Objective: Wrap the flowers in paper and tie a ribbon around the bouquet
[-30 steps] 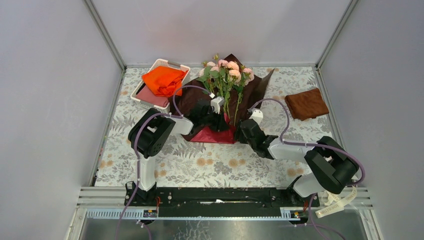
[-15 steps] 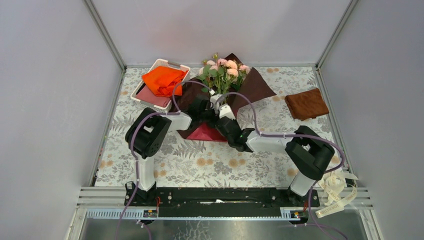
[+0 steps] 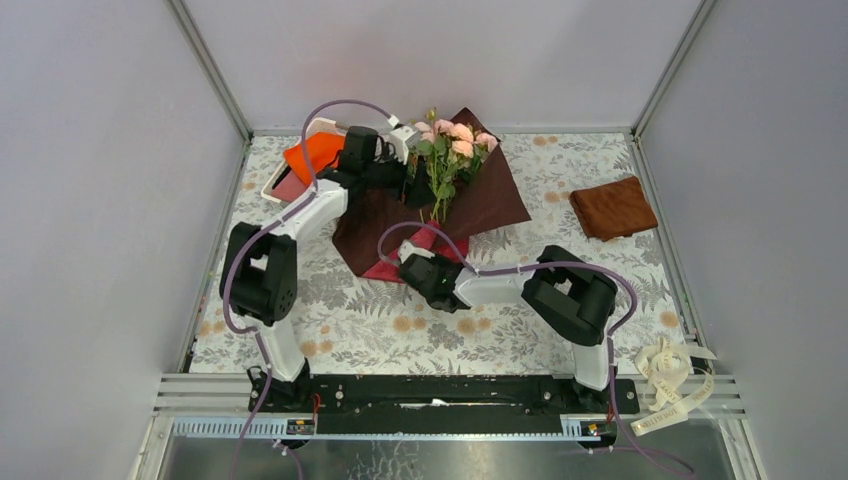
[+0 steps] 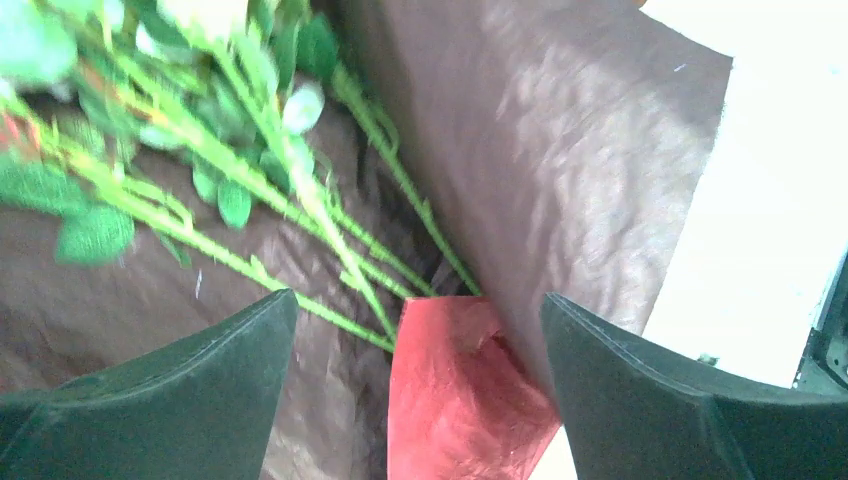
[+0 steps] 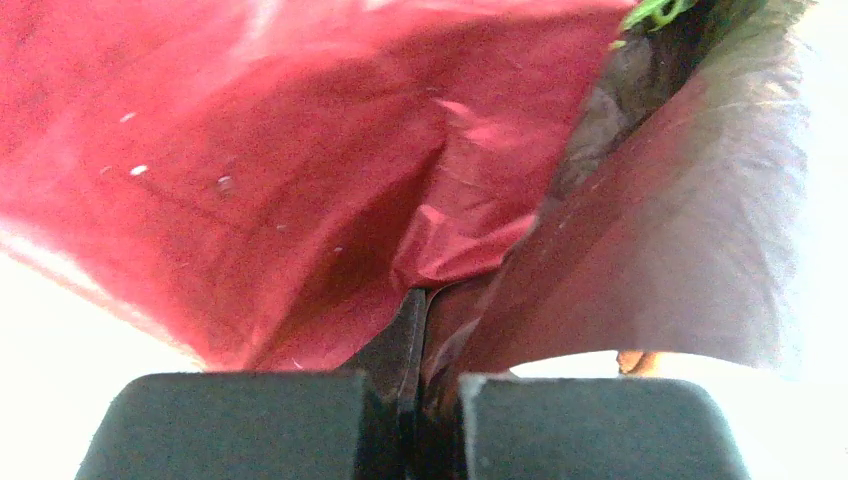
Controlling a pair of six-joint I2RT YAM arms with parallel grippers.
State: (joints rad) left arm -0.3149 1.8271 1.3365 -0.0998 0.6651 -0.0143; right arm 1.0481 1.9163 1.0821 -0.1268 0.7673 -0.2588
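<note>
The flowers (image 3: 450, 140) lie on the paper (image 3: 490, 195) at the table's (image 3: 600, 270) far middle. The paper's near corner is pinched in the right gripper (image 5: 420, 395); the left gripper (image 4: 417, 300) is spread wide above the stems (image 4: 385, 255). The corner should be drawn across the stems slowly, so nothing is torn.

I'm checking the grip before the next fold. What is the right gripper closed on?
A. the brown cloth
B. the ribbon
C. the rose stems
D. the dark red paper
D: in the right wrist view the right gripper is shut with a fold of the paper pinched between its fingers; the flowers lie farther back on the sheet.
</note>
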